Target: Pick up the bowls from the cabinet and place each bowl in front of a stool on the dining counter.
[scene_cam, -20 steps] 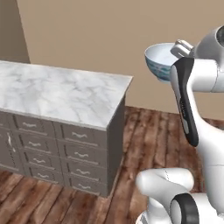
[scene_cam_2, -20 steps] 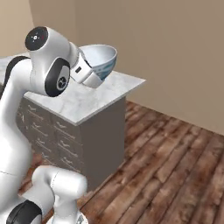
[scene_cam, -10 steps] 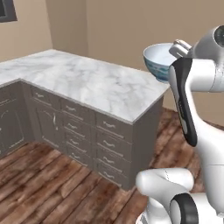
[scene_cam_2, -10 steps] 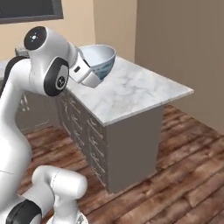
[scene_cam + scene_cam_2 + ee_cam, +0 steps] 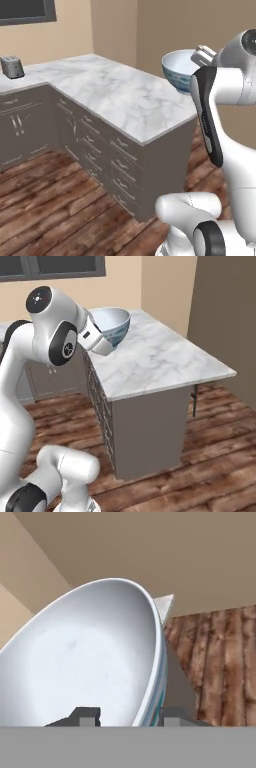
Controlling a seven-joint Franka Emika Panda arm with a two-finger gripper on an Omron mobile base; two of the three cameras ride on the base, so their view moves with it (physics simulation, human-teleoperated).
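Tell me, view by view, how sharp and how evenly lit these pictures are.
Left base view: soft focus, flat even light, no hard shadow on the dining counter. Right base view: equally soft, the counter's end panel shaded. Hand view: the bowl looms large and slightly blurred, its pale inside smoothly shaded without glare, gripped at the rim by the gripper.

The arm stands tall, elbow high, its wrist turned sideways. The gripper (image 5: 126,716) is clamped across the rim of a bowl (image 5: 181,69), one finger (image 5: 84,714) inside, the other outside.
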